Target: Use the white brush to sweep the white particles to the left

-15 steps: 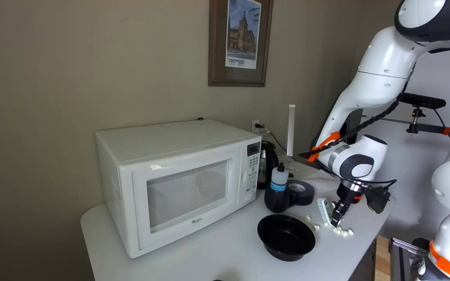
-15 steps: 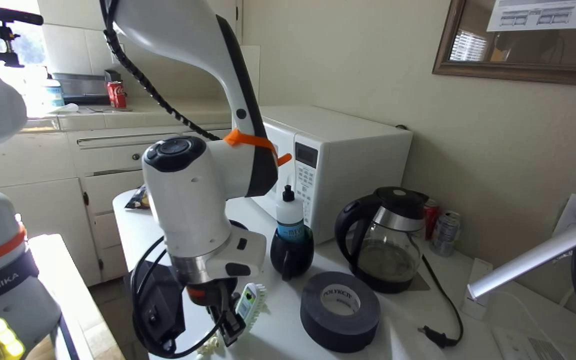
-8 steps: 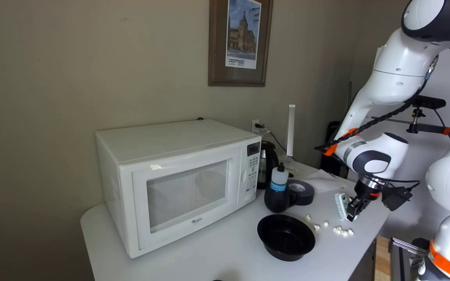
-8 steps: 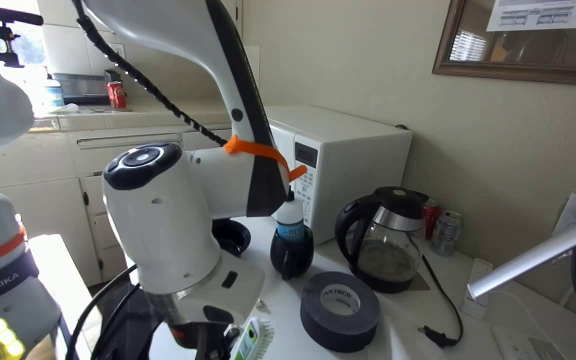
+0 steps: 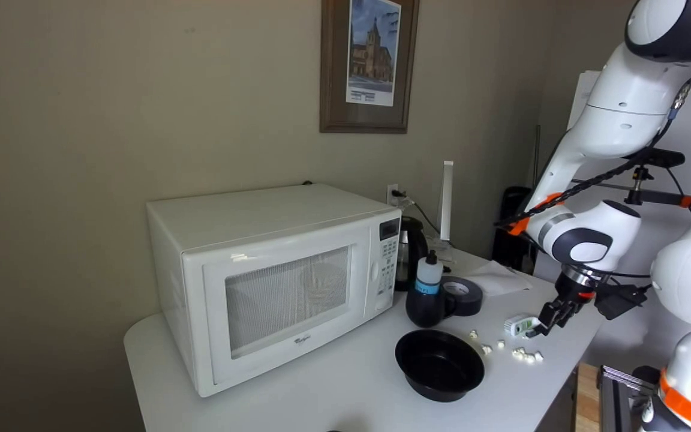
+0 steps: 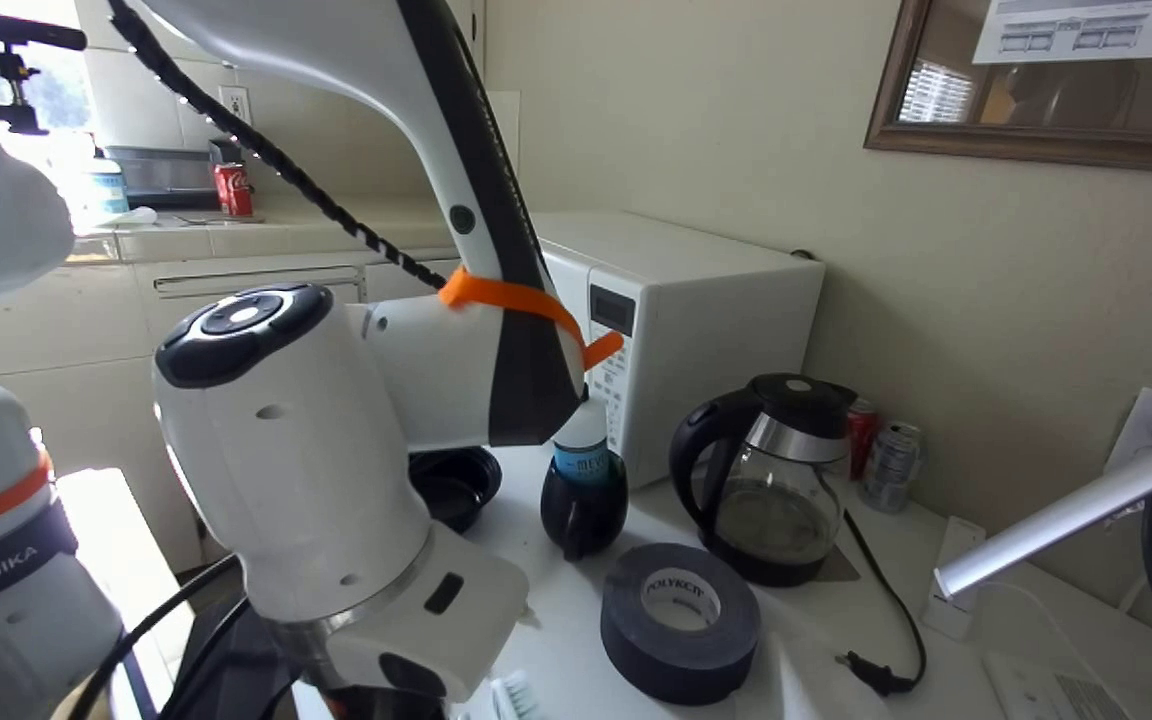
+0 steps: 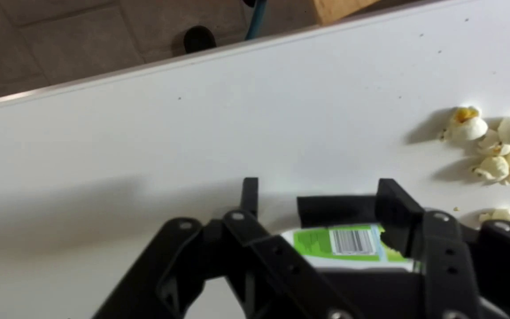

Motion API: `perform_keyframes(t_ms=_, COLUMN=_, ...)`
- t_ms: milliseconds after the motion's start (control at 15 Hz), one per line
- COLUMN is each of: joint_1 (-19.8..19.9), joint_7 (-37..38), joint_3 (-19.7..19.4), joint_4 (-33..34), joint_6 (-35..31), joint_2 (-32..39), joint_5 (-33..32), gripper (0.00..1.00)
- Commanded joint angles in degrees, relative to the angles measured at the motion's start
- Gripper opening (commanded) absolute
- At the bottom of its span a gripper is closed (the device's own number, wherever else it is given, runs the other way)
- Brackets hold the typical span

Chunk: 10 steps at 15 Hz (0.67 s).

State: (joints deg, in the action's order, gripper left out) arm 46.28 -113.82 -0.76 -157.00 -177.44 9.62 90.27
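In an exterior view, we see the white brush (image 5: 520,324) turned crosswise within the last half second, near the white particles (image 5: 529,358), which lie unmoved on the desk (image 5: 285,402), nothing swept meanwhile. In an exterior view, we make out little beyond its bristles (image 6: 513,695). In the wrist view, the fingers (image 7: 399,217) stand apart, the brush's label (image 7: 314,243) between them; whether they pinch it, we cannot tell.
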Motion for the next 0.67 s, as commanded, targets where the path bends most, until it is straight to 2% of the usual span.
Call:
perform_keyframes(t_ms=0, joint_1=0.02, joint_7=1.23, joint_3=-0.07, joint_4=-0.78, joint_6=0.06, joint_2=-2.14, joint_5=-0.92, gripper=0.99)
perform_keyframes(t_ms=267, joint_1=0.5, joint_7=-3.33, joint_3=-0.3, joint_4=-1.04, joint_6=0.85, joint_2=-5.52, joint_5=2.01, gripper=1.0)
perform_keyframes(t_ms=533, joint_1=0.9, joint_7=-13.59, joint_3=-0.56, joint_4=-0.81, joint_6=0.34, joint_2=-8.37, joint_5=6.65, gripper=1.0)
perform_keyframes(t_ms=600, joint_1=0.31, joint_7=-7.55, joint_3=-0.14, joint_4=-0.06, joint_6=-0.01, joint_2=-5.69, joint_5=3.74, gripper=1.0)
